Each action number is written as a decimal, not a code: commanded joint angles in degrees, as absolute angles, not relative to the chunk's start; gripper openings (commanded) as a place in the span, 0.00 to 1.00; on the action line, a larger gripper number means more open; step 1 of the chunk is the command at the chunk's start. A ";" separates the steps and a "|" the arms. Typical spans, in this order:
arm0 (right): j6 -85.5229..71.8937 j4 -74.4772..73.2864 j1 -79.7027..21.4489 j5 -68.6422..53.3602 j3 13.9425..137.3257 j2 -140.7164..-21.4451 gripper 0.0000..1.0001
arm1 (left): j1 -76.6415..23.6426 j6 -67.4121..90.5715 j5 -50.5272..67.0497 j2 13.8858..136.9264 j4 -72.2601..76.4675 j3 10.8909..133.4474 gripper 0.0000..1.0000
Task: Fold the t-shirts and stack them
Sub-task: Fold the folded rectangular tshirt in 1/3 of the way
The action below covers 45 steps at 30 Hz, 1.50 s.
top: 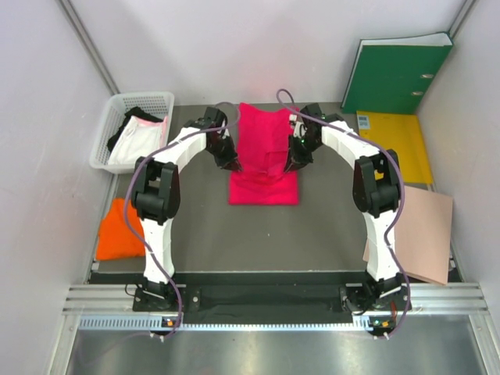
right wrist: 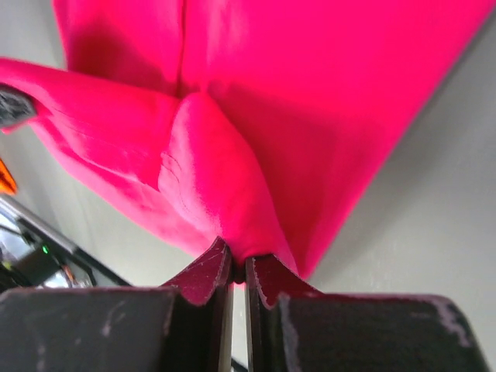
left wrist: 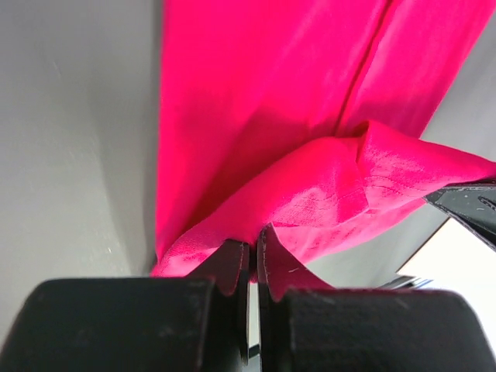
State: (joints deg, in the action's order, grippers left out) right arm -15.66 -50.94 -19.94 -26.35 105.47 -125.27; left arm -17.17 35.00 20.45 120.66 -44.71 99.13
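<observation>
A bright magenta-red t-shirt (top: 264, 152) lies on the dark mat at the table's centre, its near part lifted between the two arms. My left gripper (top: 232, 164) is shut on the shirt's left edge, and the pinched cloth (left wrist: 294, 201) bunches just above its fingertips (left wrist: 232, 260). On the other side my right gripper (top: 291, 164) is shut on the right edge, with a fold of the shirt (right wrist: 225, 194) rising from its fingertips (right wrist: 267, 275). An orange t-shirt (top: 119, 230) folded small lies at the mat's left edge. Whitish-pink and black garments (top: 137, 137) fill a basket.
A white basket (top: 117, 105) stands at the back left. A green binder (top: 397, 74) leans against the back wall at the right, with a yellow folder (top: 398, 144) below it. A tan paper sheet (top: 422, 234) lies at the right edge.
</observation>
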 commanded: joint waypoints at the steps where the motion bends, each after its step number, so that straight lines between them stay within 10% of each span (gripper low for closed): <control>1: -20.03 -45.80 -18.02 -26.89 110.83 -127.09 0.06 | -14.77 37.00 23.72 122.52 -41.23 103.97 0.01; 3: -23.54 -42.73 -16.45 -26.63 110.22 -127.88 0.18 | -14.15 37.61 26.78 123.57 -39.21 105.02 0.74; 5: -27.14 -37.31 -15.47 -26.11 108.64 -127.97 0.44 | -13.01 38.06 29.16 123.75 -35.18 105.12 0.99; 10: -31.64 -22.25 -14.41 -22.60 95.64 -120.87 0.78 | -11.16 37.71 33.83 119.80 -28.39 100.73 0.99; 15: -26.29 -21.35 -15.47 -18.28 91.76 -112.24 0.87 | -10.37 32.45 32.61 113.75 -30.76 93.09 0.99; 18: -21.63 -25.83 -17.40 -16.79 92.28 -108.91 0.82 | -10.28 30.59 30.85 109.87 -30.41 86.68 0.99; 20: -17.77 -27.77 -19.76 -16.17 91.94 -106.54 0.60 | -10.28 30.15 29.97 108.29 -30.58 83.42 0.99; 21: -16.54 -28.30 -20.65 -16.08 91.93 -106.00 0.43 | -10.28 30.06 29.80 107.93 -30.59 82.45 0.99; 22: -14.17 -30.30 -21.70 -14.87 92.28 -105.91 0.01 | -10.28 30.23 29.88 107.76 -30.50 81.75 0.99; 45: -6.59 -47.99 -32.87 -7.93 111.80 -129.29 0.00 | -10.37 32.08 31.03 109.34 -30.15 79.89 0.99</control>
State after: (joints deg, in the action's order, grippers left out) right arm -7.05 -48.34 -32.53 -10.92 107.42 -128.92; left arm -10.35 32.03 29.82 110.02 -31.57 79.40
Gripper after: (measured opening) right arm 0.004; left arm 0.987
